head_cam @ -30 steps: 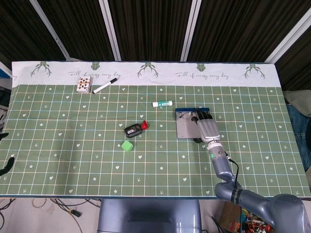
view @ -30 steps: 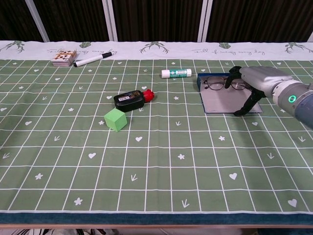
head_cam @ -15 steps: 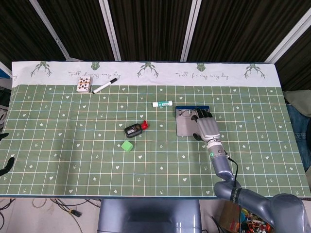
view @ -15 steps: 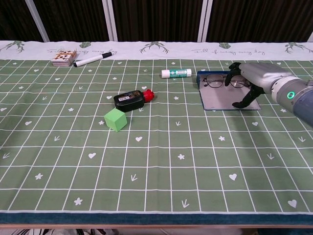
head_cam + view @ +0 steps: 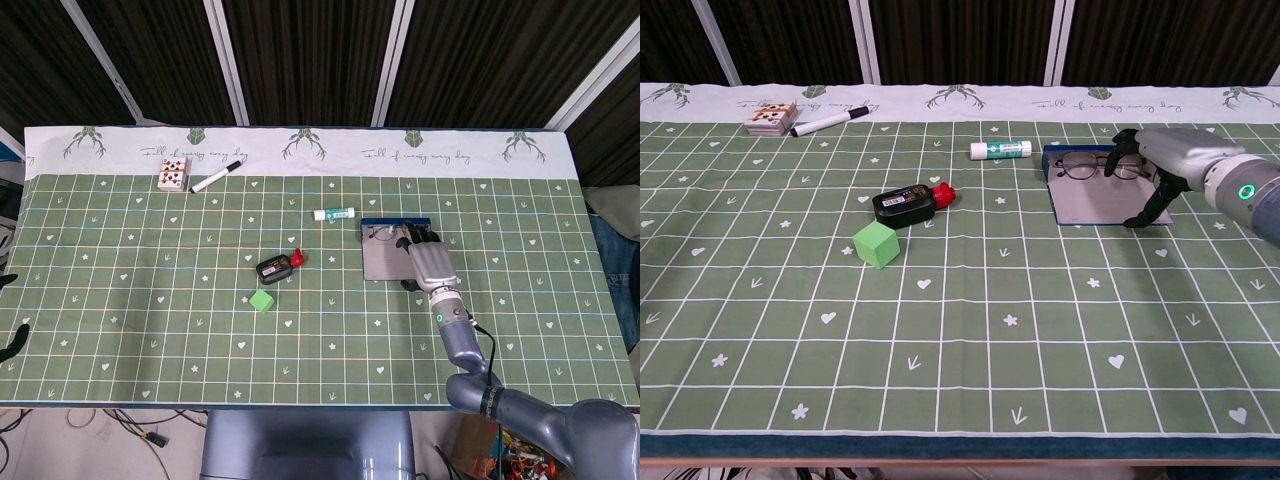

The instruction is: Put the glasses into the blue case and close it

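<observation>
at the far left of the table (image 5: 760,400) a small card box (image 5: 771,117) lies near the back edge with a black marker (image 5: 828,122) just beside it, both well apart from the work. nearer the middle, a green cube (image 5: 876,244) sits close to a black device with a red end (image 5: 911,203). further right a white-and-green tube (image 5: 1001,150) lies just left of the blue case (image 5: 1095,205).

the case lies open and flat — its grey inner face up, blue rim showing at the back — which is why the glasses (image 5: 1095,167) can rest across its far half, lenses up. so they look already in place, and what is left is the closing.

the right hand (image 5: 1160,165) hangs over the case's right end, fingers curled downward; its far fingertips (image 5: 1122,143) are at the right lens of the glasses, and its nearer finger (image 5: 1145,212) reaches down to the near-right corner of the flap. whether it actually pinches anything i cannot tell. my guess is it is placed there to settle the glasses or catch the flap and fold it over.

the left hand shows only as dark fingertips at the left edge of the head view.
</observation>
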`<state>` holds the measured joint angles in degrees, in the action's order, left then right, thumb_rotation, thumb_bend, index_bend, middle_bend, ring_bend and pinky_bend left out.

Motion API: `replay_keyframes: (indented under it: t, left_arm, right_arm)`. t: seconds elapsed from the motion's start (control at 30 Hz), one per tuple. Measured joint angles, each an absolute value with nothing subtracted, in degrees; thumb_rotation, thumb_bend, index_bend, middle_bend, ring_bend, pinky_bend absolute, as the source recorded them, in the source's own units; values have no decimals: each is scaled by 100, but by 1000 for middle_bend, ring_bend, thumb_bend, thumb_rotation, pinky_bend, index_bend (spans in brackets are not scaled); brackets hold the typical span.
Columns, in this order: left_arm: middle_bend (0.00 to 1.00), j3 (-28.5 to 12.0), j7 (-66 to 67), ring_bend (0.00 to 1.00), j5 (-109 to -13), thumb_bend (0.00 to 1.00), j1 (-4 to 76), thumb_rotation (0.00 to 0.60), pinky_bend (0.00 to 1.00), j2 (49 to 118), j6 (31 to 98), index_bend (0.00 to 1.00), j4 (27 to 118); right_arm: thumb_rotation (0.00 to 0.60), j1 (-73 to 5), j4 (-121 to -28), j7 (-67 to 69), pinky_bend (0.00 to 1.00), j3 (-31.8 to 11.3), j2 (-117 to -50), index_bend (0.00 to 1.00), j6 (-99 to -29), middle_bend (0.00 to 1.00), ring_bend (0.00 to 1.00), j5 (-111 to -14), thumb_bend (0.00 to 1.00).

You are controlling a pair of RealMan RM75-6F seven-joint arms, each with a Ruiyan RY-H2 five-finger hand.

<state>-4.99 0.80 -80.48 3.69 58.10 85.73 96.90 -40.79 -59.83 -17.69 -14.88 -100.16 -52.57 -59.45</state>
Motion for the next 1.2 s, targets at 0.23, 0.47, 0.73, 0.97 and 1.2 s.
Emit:
replay_keyframes:
  t: [0.23,0.47,0.73,0.97,1.2]
  left_arm:
    - [0,-508,73,0,-8044,320,362,600,0,5808,8596,191,9697]
    - [0,-504,81,0,-8042,320,369,600,0,5814,8578,191,9682]
    - [0,-506,83,0,-8037,320,369,600,0,5814,8576,192,9681]
    - [0,-512,65,0,-8028,320,364,600,0,5808,8583,191,9680]
    - [0,-512,72,0,-8019,320,370,600,0,5815,8568,191,9675]
  right_arm:
    - [600,-4070,-5947,-1759,172,-1491,-10059,311,-5246,61,100,-5908,232]
    - [600,-4083,-5866,-1706,172,-1511,-10105,311,-5291,61,100,-5944,233]
    - [600,-4091,-5799,-1704,172,-1506,-10145,311,-5258,61,100,-5941,236]
    - [600,-4119,-5721,-1676,172,-1516,-10215,311,-5226,61,101,-5941,245]
    - [600,-4157,-5620,-1648,172,-1555,-10272,311,-5210,61,102,-5936,267]
